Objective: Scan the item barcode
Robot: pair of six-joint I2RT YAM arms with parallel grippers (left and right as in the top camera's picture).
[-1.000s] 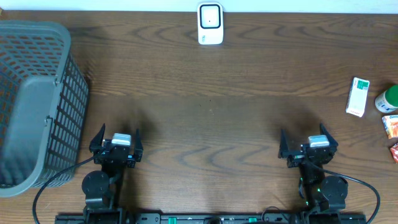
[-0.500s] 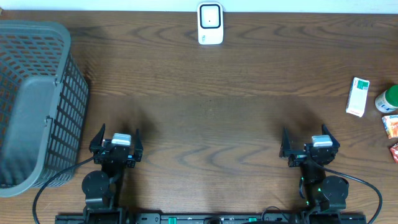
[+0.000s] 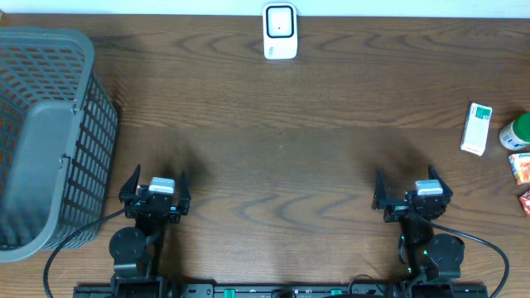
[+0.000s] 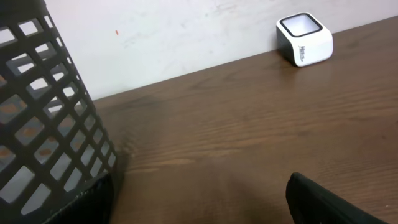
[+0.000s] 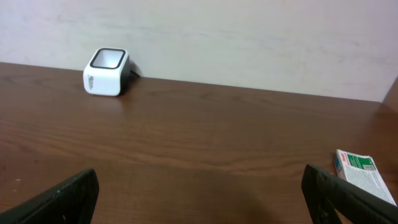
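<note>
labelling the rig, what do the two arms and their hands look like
The left arm and right arm are black, with round joint housings. The left hand and right hand each have two black wedge-shaped fingers and a pale grey block on top. Thin black cables loop out beside them; small green lights glow on the right arm.

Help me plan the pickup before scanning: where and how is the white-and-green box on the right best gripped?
Take the box across its two long edges, near the middle, coming straight down with the open right gripper. It lies flat, so its narrow width looks the easiest span; the bottle beside it stands apart, probably leaving finger room.
</note>
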